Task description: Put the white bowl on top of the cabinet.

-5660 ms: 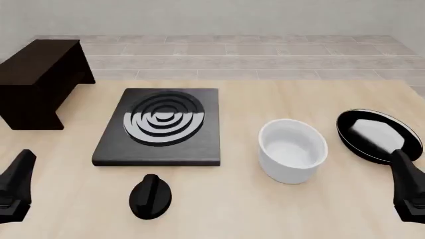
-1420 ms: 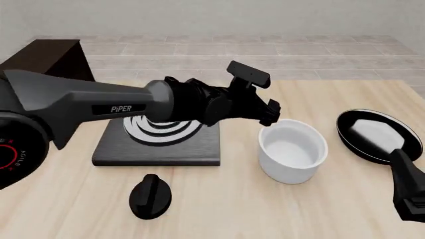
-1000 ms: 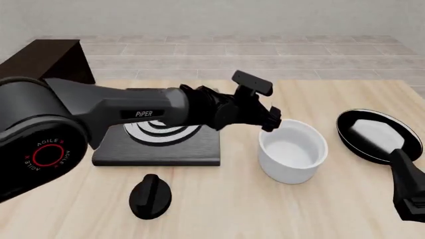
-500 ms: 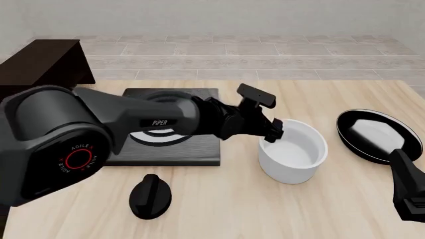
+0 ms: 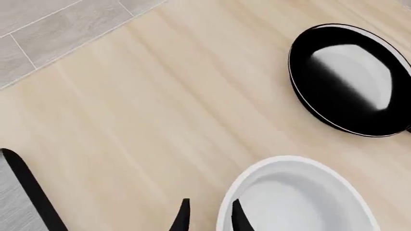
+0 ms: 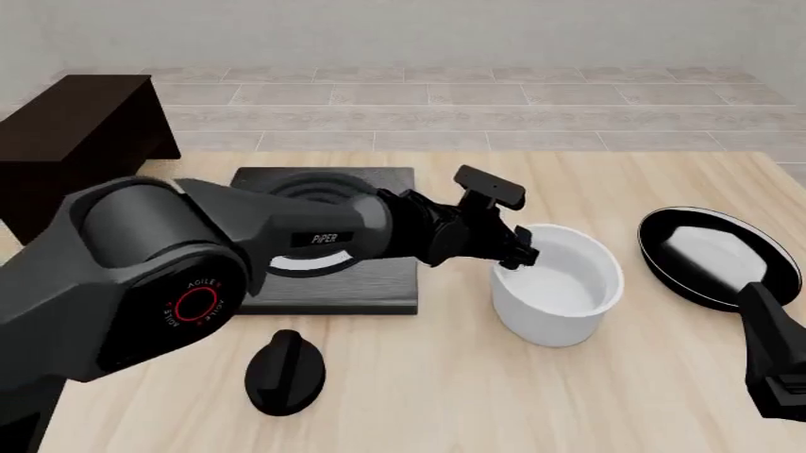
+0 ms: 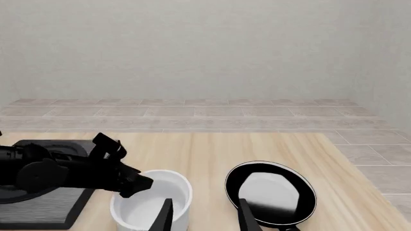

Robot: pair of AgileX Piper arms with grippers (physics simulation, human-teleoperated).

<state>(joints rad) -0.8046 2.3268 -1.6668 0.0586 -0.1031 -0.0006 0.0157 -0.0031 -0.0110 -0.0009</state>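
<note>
Lowered since before, left tool straddles the white bowl rim, fingers narrowly apart, not yet clamped.

The white bowl stands upright, its rim between the left pincer tips (glossy, deep); the dark cabinet sits well apart.

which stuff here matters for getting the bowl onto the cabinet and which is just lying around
For the job:
- white bowl, left gripper straddling its rim
- cabinet, far left

Lying about:
- stove plate
- frying pan
- black knob
- right gripper, idle
</note>
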